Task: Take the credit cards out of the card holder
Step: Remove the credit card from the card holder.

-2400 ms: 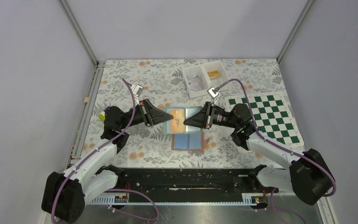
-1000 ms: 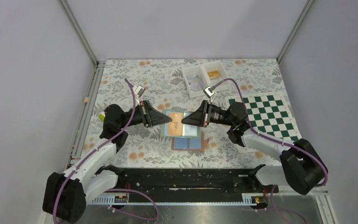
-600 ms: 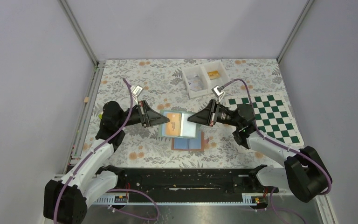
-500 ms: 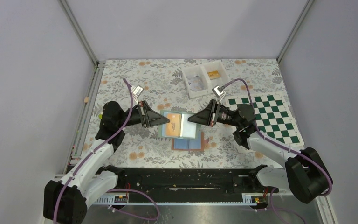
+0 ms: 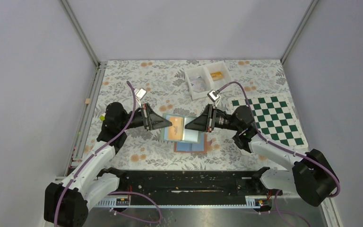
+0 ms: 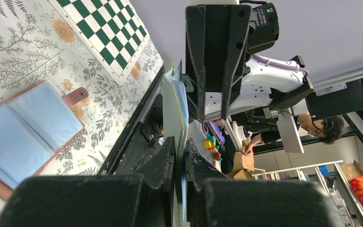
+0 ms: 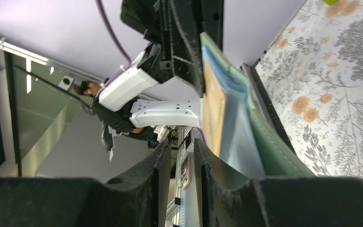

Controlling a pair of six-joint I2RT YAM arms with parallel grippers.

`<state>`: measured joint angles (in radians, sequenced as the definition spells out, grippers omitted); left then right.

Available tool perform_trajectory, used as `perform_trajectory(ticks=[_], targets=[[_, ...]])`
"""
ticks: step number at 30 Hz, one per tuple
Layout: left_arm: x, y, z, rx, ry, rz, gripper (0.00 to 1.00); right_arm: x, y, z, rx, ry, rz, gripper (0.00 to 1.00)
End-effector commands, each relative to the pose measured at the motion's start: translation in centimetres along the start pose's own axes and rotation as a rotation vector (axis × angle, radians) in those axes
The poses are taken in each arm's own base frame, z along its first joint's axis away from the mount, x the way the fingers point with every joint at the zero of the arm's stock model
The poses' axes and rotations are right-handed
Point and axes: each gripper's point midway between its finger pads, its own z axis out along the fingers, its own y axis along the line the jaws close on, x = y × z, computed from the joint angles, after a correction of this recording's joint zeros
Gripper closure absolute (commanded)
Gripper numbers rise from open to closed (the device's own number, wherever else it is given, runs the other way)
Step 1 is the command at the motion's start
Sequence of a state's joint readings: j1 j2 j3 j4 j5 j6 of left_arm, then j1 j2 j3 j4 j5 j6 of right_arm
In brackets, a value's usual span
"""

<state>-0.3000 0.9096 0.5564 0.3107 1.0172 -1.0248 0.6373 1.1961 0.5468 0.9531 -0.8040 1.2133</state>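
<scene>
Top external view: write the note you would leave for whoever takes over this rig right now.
The left hand is shut on the green card holder and holds it open above the table.
The right hand is slightly open and empty, with its tips at the edge of the orange card, which sits in that holder.
The brown card holder lies open on the table below, and its blue pockets look empty.
Done: apparently the brown one. The white tray holds small items I cannot identify.
Left: grip the orange card, pull it out, then check the other pockets.
</scene>
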Motion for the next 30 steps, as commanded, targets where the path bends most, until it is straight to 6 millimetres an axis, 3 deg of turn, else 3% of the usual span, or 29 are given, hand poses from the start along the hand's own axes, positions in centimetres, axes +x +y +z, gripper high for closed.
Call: perform_trajectory(ticks=[1, 7, 13, 22, 26, 27, 28, 30], targets=[[-1.6, -2.5, 0.0, 0.053, -0.033, 0.088, 1.00, -0.8, -0.4, 0.4, 0.069, -0.023, -0.054, 0.69], [-1.8, -3.0, 0.1, 0.082, -0.037, 0.072, 1.00, -0.9, -0.8, 0.9, 0.077, -0.013, -0.044, 0.69], [-1.8, -3.2, 0.2, 0.118, -0.035, 0.047, 1.00, -1.1, 0.2, 1.7, 0.002, -0.010, -0.013, 0.70], [-1.7, -2.5, 0.4, 0.096, -0.036, 0.034, 1.00, -1.1, 1.0, 2.4, -0.057, -0.009, -0.009, 0.84], [-1.6, -2.2, 0.4, 0.091, -0.038, 0.025, 1.00, -1.0, 1.4, 2.6, -0.082, -0.001, -0.009, 0.79], [-1.6, -2.2, 0.4, 0.091, -0.037, 0.024, 0.98, -1.0, 1.4, 2.6, -0.087, 0.000, -0.007, 0.81], [-1.7, -2.2, 0.4, 0.090, -0.037, 0.021, 0.95, -1.0, 1.3, 2.6, -0.090, 0.001, -0.004, 0.96], [-1.6, -2.3, 0.4, 0.092, -0.032, 0.020, 0.84, -0.9, 1.3, 2.5, -0.101, -0.008, -0.003, 1.00]])
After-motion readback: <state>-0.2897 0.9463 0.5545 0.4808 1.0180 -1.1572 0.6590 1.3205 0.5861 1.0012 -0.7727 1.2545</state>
